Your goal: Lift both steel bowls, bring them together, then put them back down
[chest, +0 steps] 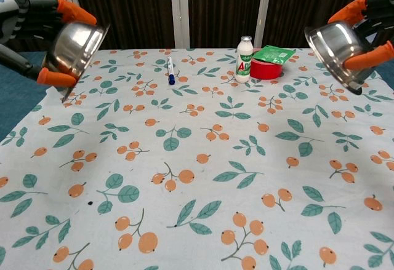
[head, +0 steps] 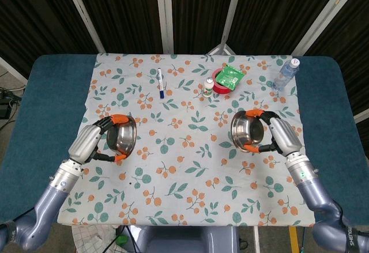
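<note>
My left hand (head: 86, 143) gripped the left steel bowl (head: 122, 137) by its rim, orange fingertips (chest: 68, 10) over the upper edge and another under the lower one, and the bowl hung clear of the worktop (head: 46, 100) and its flowered cloth (head: 190, 149), tipped so that its mouth faced inward toward my other side. In the chest view that bowl sat high at the left edge, well above the cloth. Ahead of me and between my two hands, toward the far edge, lay a pen (head: 161, 82), and further along stood a small white bottle (head: 208, 86) just beside a red tape roll (head: 220, 86) with a green packet (head: 230, 75) resting on it; a water bottle (head: 285, 74) stood beyond my right hand near the far corner. My right hand (head: 282, 136) held the right steel bowl (head: 247, 131) the same way, fingers pinching the rim above and below, the bowl off the cloth and tilted with its opening turned toward my left. So I judged the lift done for both bowls. The two were well apart, with a broad stretch of cloth between them, so bringing them together was not yet done, and neither was setting them back down.
</note>
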`<state>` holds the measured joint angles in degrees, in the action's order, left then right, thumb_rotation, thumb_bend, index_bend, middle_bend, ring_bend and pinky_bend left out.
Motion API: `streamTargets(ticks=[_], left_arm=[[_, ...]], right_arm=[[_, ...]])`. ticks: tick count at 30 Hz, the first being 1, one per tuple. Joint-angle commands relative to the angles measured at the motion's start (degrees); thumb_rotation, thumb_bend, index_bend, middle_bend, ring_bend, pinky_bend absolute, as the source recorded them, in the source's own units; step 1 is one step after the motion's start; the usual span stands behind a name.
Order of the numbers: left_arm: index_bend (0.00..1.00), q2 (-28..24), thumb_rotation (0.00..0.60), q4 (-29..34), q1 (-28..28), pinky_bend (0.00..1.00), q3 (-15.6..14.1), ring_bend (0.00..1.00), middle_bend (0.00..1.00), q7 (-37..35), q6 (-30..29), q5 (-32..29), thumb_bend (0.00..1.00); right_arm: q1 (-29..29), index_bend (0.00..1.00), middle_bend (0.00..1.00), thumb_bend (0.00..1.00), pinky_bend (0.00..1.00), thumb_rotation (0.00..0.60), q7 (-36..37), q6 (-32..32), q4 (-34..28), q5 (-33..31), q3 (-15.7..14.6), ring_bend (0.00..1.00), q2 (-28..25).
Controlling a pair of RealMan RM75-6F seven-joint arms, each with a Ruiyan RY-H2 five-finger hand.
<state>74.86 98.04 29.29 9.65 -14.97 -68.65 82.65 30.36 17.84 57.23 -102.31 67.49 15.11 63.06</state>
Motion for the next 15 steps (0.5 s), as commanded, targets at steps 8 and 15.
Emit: streamTargets(ticks=[8,15], left_arm=[[0.43,4.6,0.600,-4.7,3.0,0.53,4.5,0.34,0.34,-7.8,-2.2,1.2,0.30],[0.43,10.3,0.600,-9.0,4.9,0.51,4.6,0.33,0.34,-18.8,-3.6,4.3,0.30]], right_arm=[[-1.3,0.55,0.39,0.22,0.14,0.600,24.3,0.4,6.4,6.9,5.1,0.50,-2.4],[-1.8,0.56,0.39,0.22,0.15,0.600,41.1,0.8,7.0,11.4,5.2,0.50,-1.0]])
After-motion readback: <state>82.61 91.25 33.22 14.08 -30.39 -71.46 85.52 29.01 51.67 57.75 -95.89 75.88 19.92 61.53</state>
